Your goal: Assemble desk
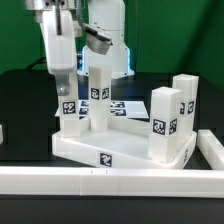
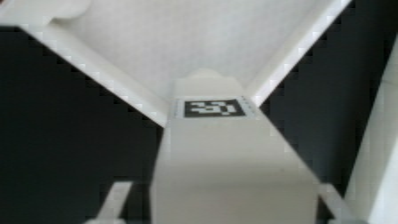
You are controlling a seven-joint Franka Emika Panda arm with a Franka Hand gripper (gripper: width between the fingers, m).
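The white tray-like tabletop [image 1: 120, 152] lies upside down in the middle of the table. Three white legs stand on it: one at the back [image 1: 98, 92] and two at the exterior view's right [image 1: 165, 122], [image 1: 186, 104]. My gripper [image 1: 62, 85] is shut on the top of a fourth leg [image 1: 70, 110], upright over the tabletop's left corner. I cannot tell whether its lower end sits in the socket. In the wrist view this leg [image 2: 222, 160] fills the space between my fingers [image 2: 118, 200], its tag near the end that points at the tabletop [image 2: 196, 40] below.
A long white rail [image 1: 100, 182] runs along the front of the table and up the exterior view's right side. The marker board [image 1: 128, 106] lies flat behind the tabletop. The arm's base stands at the back.
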